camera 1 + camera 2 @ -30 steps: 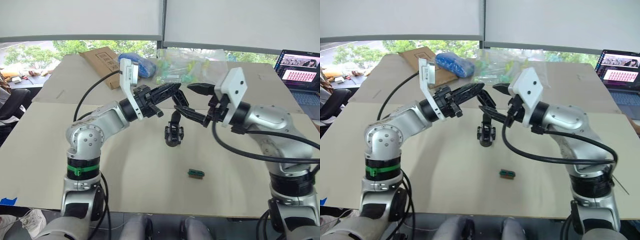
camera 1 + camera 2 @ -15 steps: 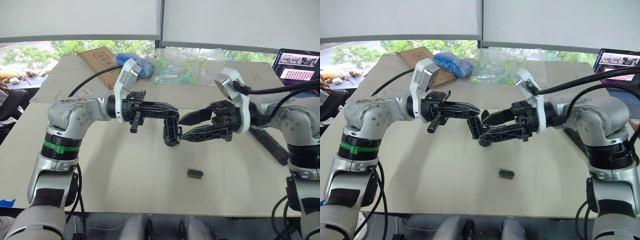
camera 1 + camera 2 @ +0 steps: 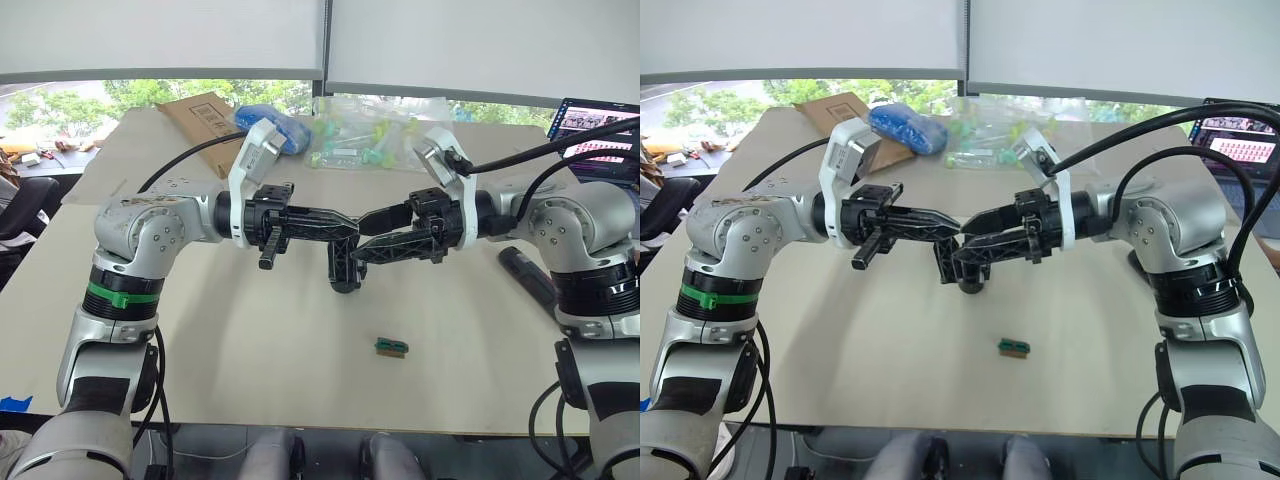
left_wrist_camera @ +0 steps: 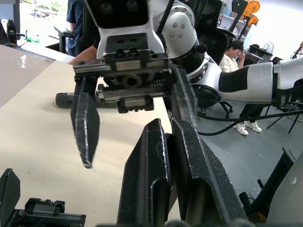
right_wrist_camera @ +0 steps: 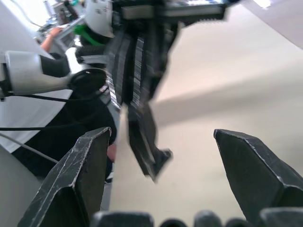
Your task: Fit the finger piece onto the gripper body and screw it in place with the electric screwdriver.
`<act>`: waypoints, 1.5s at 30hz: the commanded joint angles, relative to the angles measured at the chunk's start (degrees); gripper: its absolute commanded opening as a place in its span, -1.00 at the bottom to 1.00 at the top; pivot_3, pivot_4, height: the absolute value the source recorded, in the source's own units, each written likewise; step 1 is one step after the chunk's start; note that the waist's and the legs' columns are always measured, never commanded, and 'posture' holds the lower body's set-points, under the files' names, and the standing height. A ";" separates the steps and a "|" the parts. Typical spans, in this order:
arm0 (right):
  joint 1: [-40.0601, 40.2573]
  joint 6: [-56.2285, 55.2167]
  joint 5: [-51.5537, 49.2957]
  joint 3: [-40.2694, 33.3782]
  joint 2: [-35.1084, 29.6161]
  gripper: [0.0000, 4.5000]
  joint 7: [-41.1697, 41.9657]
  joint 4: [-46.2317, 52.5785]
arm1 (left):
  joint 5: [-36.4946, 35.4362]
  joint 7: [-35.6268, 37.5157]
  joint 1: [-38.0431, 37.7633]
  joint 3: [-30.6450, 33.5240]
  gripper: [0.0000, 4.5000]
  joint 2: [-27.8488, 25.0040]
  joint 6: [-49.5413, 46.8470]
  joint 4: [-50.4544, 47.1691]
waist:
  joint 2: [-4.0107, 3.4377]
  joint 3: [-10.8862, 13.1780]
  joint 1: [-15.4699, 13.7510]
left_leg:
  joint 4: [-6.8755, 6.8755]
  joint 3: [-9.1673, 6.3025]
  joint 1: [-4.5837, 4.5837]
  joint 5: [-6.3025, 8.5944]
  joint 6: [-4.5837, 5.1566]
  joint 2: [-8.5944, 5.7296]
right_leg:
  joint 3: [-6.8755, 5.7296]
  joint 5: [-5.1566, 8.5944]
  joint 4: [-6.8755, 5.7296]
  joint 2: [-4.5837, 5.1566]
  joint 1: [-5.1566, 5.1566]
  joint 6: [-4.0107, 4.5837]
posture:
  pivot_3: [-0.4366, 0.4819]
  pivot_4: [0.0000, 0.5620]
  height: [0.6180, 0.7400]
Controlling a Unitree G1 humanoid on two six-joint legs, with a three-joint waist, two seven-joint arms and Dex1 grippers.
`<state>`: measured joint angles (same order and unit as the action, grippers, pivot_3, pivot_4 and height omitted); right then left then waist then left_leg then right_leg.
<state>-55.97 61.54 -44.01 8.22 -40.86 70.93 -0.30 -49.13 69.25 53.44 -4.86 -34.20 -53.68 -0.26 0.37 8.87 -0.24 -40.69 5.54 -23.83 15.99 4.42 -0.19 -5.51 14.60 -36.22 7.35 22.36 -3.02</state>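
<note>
Left gripper [image 3: 350, 222], clenched, appeared to pinch the finger piece to hold it over the worktop [image 3: 250, 350], while the right gripper [image 3: 365, 236] hovered released alongside, the screwdriver [image 3: 528, 276] lying untouched beside that arm.

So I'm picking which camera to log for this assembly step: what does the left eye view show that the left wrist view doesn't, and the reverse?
Left eye view: the small green-and-brown block on the table, a laptop, and the black finger piece hanging under the left pincer. Left wrist view: the right pincer's gear rack head-on, and a seated person behind. Both: the right pincer open, facing the shut left one.
</note>
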 commanded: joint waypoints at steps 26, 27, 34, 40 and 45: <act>3.63 -3.47 -1.86 -6.32 5.77 -0.40 -7.14 7.51 | -3.16 -6.85 1.21 7.46 -1.00 4.12 -4.24 0.19 | 0.00 0.00 0.16 | -0.01 -0.02 0.00 0.00 0.00 -0.02 | -0.02 0.00 -0.02 0.00 -0.01 0.00 | -0.05 -0.47 1.00; 3.49 -3.40 -1.88 -6.41 5.88 -0.40 -7.37 7.33 | -3.13 -6.87 1.10 7.41 -1.00 4.15 -4.18 0.06 | 0.00 0.00 0.16 | -0.01 -0.02 0.00 0.00 0.00 -0.02 | -0.03 0.00 -0.02 0.00 -0.01 0.00 | -0.05 -0.47 1.00; 2.86 -2.96 -2.48 -6.87 6.25 -0.85 -7.53 6.76 | -1.31 -5.86 0.35 5.56 -1.00 3.58 -2.81 -0.76 | 0.00 0.00 0.15 | -0.01 -0.01 0.01 0.00 0.00 -0.02 | -0.03 0.00 -0.02 0.00 -0.01 0.00 | -0.05 -0.47 1.00; 3.63 -5.54 -1.09 -5.86 5.99 -0.85 -6.56 7.42 | 0.12 -3.28 0.04 3.36 -0.62 1.69 -3.30 -1.01 | 0.00 0.00 0.23 | -0.01 -0.01 0.01 0.00 0.00 -0.01 | -0.02 0.00 -0.02 0.00 -0.01 0.00 | -0.05 -0.47 1.00; 6.03 -12.92 3.78 -3.57 4.75 -0.85 -4.27 8.28 | 6.34 7.65 -2.27 -1.40 0.37 -5.52 3.87 0.57 | -0.01 0.00 0.57 | 0.01 0.03 0.02 0.00 -0.01 -0.02 | -0.02 0.00 -0.01 -0.02 0.01 0.00 | -0.05 -0.47 1.00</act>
<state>-49.95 51.97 -41.16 5.26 -35.36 65.46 6.20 -45.12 73.26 51.57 -5.21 -38.53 -53.28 0.65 0.36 8.87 0.33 -40.65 5.60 -23.81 15.98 4.41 -0.21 -5.51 14.60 -36.23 7.32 22.41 -3.02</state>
